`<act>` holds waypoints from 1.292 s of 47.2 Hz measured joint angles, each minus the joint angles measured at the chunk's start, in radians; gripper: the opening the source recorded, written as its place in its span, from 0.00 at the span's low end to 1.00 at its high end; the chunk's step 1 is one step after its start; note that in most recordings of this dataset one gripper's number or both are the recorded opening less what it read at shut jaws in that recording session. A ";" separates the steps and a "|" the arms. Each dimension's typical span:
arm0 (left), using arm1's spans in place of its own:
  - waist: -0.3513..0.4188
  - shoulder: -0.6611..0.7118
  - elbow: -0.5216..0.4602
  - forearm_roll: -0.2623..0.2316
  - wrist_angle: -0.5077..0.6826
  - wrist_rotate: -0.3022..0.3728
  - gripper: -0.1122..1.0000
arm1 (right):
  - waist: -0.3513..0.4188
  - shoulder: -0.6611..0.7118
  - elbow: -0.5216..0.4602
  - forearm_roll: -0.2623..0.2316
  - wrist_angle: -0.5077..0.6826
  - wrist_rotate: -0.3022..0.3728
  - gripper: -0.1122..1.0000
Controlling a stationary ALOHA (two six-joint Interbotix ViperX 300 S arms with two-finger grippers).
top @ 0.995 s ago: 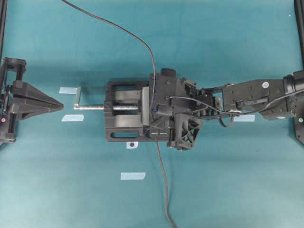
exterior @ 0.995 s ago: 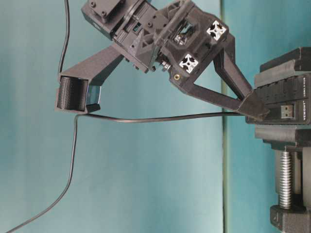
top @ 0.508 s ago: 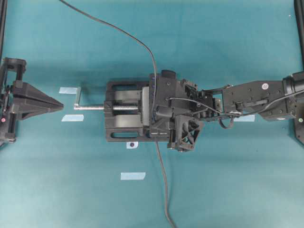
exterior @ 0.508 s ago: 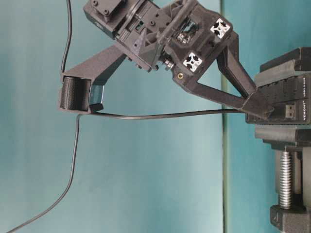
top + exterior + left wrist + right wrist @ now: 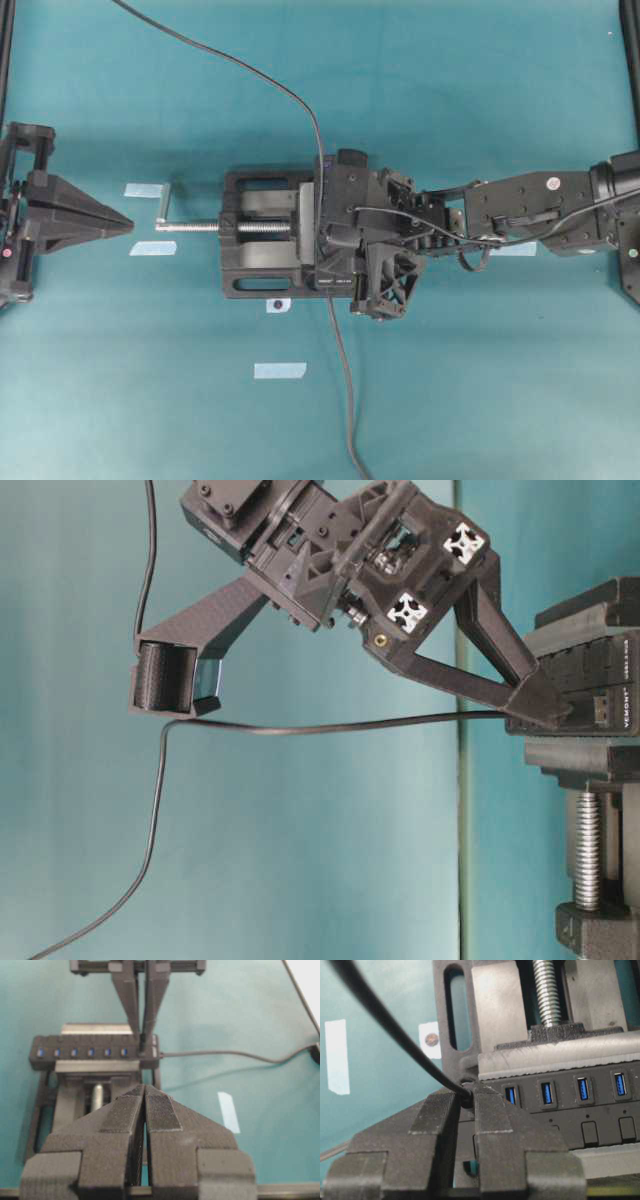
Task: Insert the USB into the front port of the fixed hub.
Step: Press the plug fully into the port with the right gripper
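Note:
The fixed hub [image 5: 90,1052] is a black bar with blue ports, clamped across a black vise [image 5: 260,270]. My right gripper [image 5: 540,705] is shut on the USB [image 5: 466,1095], a small dark plug at the hub's [image 5: 590,675] front end. The plug sits in the end port, and almost no metal shows there. Its thin dark cable [image 5: 330,723] trails up and away to the top left. From the far side, the right fingers [image 5: 150,1020] come down onto the hub's end. My left gripper [image 5: 128,221] is shut on nothing, left of the vise, apart from it.
A silver threaded rod [image 5: 200,226] with a crank sticks out of the vise toward the left gripper. A second dark cable [image 5: 250,62] runs from the hub to the bottom edge. Pale tape strips [image 5: 280,370] lie flat on the teal mat.
The right gripper has pushed the plug toward the hub; the silver metal that showed at the end port has slid inside. The left gripper has not moved.

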 measured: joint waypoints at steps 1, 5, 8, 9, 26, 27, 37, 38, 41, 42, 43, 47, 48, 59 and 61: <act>-0.002 0.002 0.000 0.000 0.000 0.000 0.10 | 0.000 0.002 0.000 0.000 0.000 0.000 0.15; -0.005 0.002 0.000 0.000 0.000 0.000 0.10 | 0.000 0.002 0.000 0.000 0.000 0.000 0.15; -0.006 0.002 0.000 0.002 0.000 0.000 0.10 | 0.000 0.002 0.000 0.002 0.002 0.000 0.15; -0.006 0.002 0.000 0.002 0.000 0.000 0.10 | 0.000 0.003 0.000 0.000 0.002 0.000 0.15; -0.006 0.003 0.000 0.000 0.000 -0.003 0.10 | 0.000 0.012 -0.003 0.000 0.015 0.000 0.15; -0.006 0.003 0.000 0.000 0.000 -0.003 0.10 | 0.000 0.014 -0.003 0.000 0.015 0.000 0.15; -0.006 0.003 0.000 0.002 0.000 -0.005 0.10 | 0.000 0.020 -0.006 0.000 0.017 0.000 0.15; -0.006 0.003 0.000 0.002 0.000 -0.005 0.10 | 0.000 0.020 -0.006 0.002 0.017 0.000 0.15; -0.008 0.003 0.000 0.000 0.000 -0.005 0.10 | 0.000 0.021 -0.006 0.002 0.018 0.000 0.15; -0.006 0.003 0.000 0.000 0.000 -0.005 0.10 | 0.002 0.021 -0.005 0.002 0.017 0.000 0.15; -0.006 0.003 0.000 0.002 0.000 -0.005 0.10 | 0.000 0.021 -0.005 0.003 0.018 0.000 0.15; -0.006 0.003 0.000 0.000 0.000 -0.005 0.10 | 0.000 0.021 -0.002 0.002 0.021 0.000 0.15; -0.006 0.003 0.000 0.000 0.000 -0.005 0.10 | 0.000 0.021 0.000 0.003 0.023 0.000 0.15; -0.006 0.003 0.000 0.002 0.000 -0.011 0.10 | 0.000 0.023 0.015 0.002 0.025 0.040 0.15; -0.008 0.003 0.000 0.002 0.000 -0.012 0.10 | 0.000 0.021 0.017 0.000 0.020 0.048 0.15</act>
